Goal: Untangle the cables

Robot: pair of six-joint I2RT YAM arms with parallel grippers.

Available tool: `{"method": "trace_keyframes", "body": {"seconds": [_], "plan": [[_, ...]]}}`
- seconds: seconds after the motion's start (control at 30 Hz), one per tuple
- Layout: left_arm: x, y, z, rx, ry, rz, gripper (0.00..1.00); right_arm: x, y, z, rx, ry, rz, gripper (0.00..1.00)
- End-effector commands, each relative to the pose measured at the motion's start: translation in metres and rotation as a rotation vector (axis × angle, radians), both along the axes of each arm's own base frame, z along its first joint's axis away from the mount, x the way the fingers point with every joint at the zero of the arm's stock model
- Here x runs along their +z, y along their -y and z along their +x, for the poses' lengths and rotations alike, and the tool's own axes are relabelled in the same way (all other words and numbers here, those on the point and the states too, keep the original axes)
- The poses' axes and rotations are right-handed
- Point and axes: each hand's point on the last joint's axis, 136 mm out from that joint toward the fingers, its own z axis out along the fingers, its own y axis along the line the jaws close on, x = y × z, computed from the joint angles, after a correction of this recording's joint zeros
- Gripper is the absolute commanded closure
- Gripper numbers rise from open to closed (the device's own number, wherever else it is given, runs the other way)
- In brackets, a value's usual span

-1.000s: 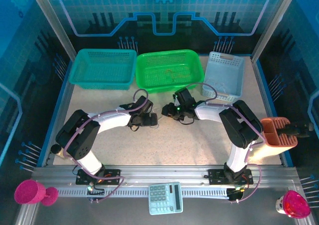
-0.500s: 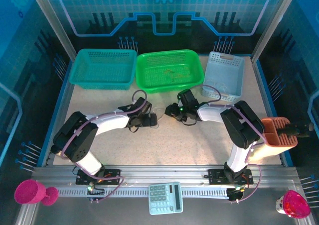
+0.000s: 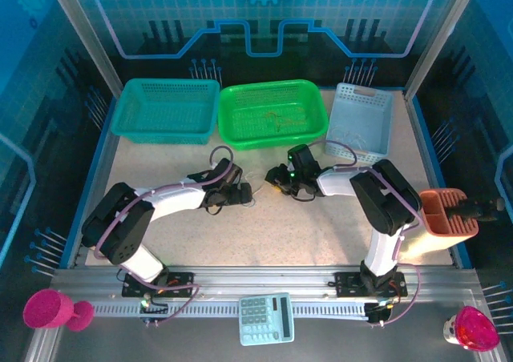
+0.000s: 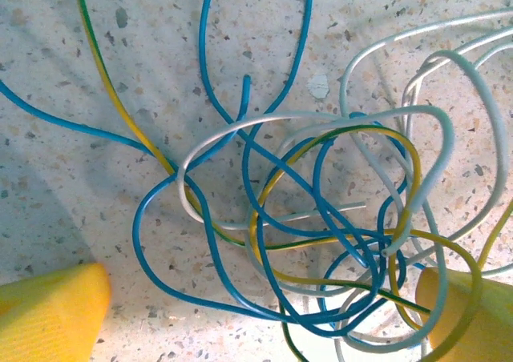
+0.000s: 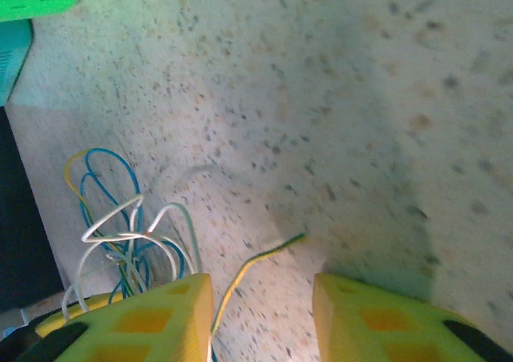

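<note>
One yellow cable end (image 5: 272, 250) now sits inside the narrowing right claw (image 5: 260, 314), likely about to be pinched; left claw (image 4: 256, 310) stays wide over the tangle (image 4: 353, 242).

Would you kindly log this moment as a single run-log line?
left claw: open, straddling the tangled cables on the table | right claw: open, loose yellow cable end lying between its fingers | task: unfinished

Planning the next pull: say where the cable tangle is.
Top view: the tangle lies mid-table between the left gripper and right gripper, in front of the green basket.
</note>
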Motion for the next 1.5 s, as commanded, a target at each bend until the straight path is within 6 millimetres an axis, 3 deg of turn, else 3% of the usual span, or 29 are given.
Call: {"method": "trace_keyframes", "body": {"seconds": [0.0, 0.03, 0.13, 0.23, 0.33, 0.53, 0.63, 0.73, 0.8, 0.9, 1.13, 1.3, 1.47], "plan": [[-0.004, -0.002, -0.019, -0.007, -0.058, -0.011, 0.01, -0.010, -0.014, 0.000, 0.003, -0.030, 0.052, 0.73], [-0.001, -0.001, -0.019, -0.010, -0.051, -0.020, 0.01, -0.001, -0.020, 0.008, 0.005, -0.005, 0.074, 0.79], [0.008, 0.001, -0.017, -0.012, -0.034, -0.035, 0.01, 0.002, -0.020, 0.009, 0.009, 0.010, 0.080, 0.92], [0.018, 0.003, -0.016, -0.010, -0.015, -0.054, 0.01, 0.013, -0.017, 0.012, 0.010, 0.045, 0.087, 1.00], [0.029, 0.005, -0.014, -0.008, 0.009, -0.078, 0.01, 0.018, -0.013, 0.005, 0.026, 0.059, 0.087, 1.00], [0.066, 0.005, -0.005, -0.002, 0.090, -0.109, 0.01, 0.056, -0.017, 0.001, 0.090, 0.152, 0.088, 1.00], [0.083, 0.005, 0.001, -0.002, 0.126, -0.127, 0.01, 0.065, -0.013, -0.006, 0.117, 0.177, 0.039, 1.00], [0.093, 0.004, 0.005, -0.001, 0.137, -0.148, 0.01, 0.090, -0.014, -0.002, 0.140, 0.249, 0.002, 1.00], [0.095, 0.002, 0.009, -0.002, 0.137, -0.149, 0.01, 0.098, -0.012, -0.005, 0.165, 0.277, -0.043, 1.00], [0.092, 0.001, 0.012, -0.028, 0.132, -0.113, 0.03, 0.107, -0.011, -0.008, 0.208, 0.331, -0.130, 0.88], [0.071, 0.012, 0.013, -0.098, 0.083, -0.087, 0.36, 0.112, -0.008, -0.020, 0.272, 0.397, -0.234, 0.63], [0.060, 0.024, 0.014, -0.127, 0.068, -0.090, 0.51, 0.097, -0.010, -0.026, 0.301, 0.373, -0.241, 0.61], [0.055, 0.035, 0.019, -0.150, 0.065, -0.080, 0.54, 0.082, -0.013, -0.028, 0.312, 0.343, -0.235, 0.61]]}}
